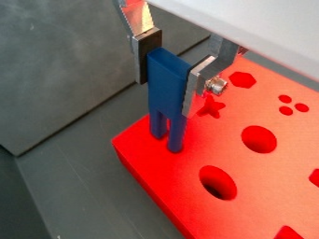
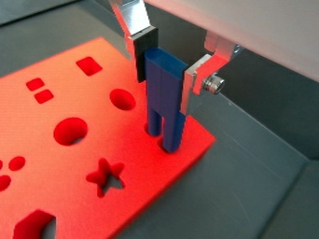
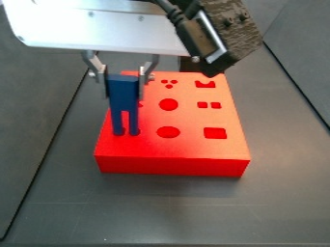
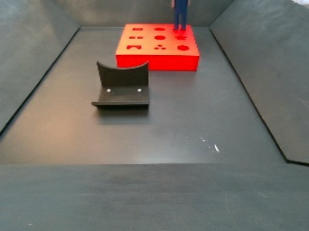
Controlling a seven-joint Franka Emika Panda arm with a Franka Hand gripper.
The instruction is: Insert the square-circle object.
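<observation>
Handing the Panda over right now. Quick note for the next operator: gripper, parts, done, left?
Gripper: over a corner of the red board, fingers on either side of the blue peg's upper block; appears shut on it.
Blue peg: upright, both prongs reaching down to the board surface near its edge. Whether they are in holes or only resting on top cannot be told.
Dark grey curved block: on the floor, apart from the board, untouched.
Done: peg picked up and brought to the board.
Left: confirm seating, push down fully if needed, open the gripper, retract.
</observation>
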